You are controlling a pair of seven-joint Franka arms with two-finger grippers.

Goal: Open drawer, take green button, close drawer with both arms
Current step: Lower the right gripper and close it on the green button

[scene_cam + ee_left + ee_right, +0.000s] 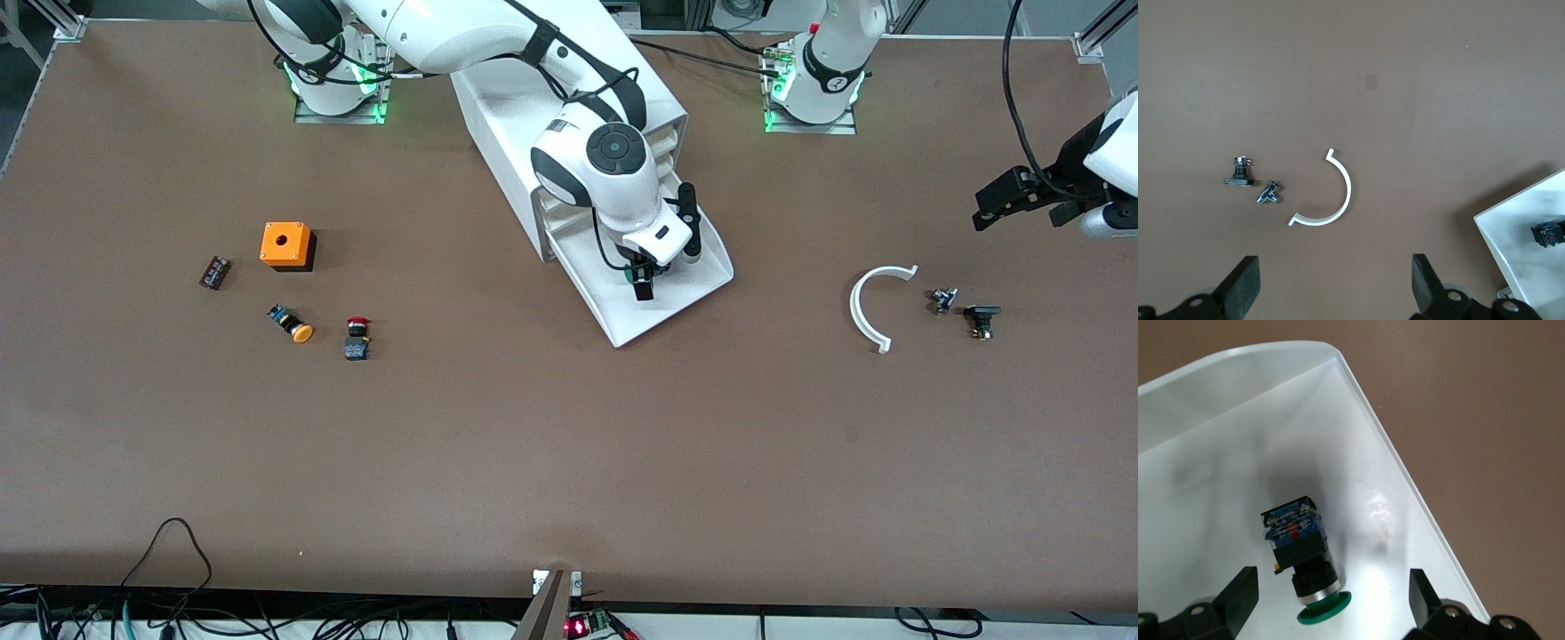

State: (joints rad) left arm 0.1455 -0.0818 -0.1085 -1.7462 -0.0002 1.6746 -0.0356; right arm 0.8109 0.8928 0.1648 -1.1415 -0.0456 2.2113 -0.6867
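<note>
The drawer (622, 322), lowest in the white cabinet (498, 116), stands pulled out toward the front camera. My right gripper (642, 283) hangs above it, open. In the right wrist view the button (1299, 550) lies on its side on the drawer floor (1218, 440), its green cap (1325, 608) below the spread fingers of the right gripper (1333, 590), untouched. The front view partly hides the button under that hand. My left gripper (989, 212) waits open above the table at the left arm's end, holding nothing (1335, 283).
A white curved piece (867, 307) and two small black parts (943, 300) (981, 318) lie under the left gripper. Toward the right arm's end sit an orange box (286, 244), an orange-capped button (293, 325), a red-capped button (357, 339) and a small dark part (214, 272).
</note>
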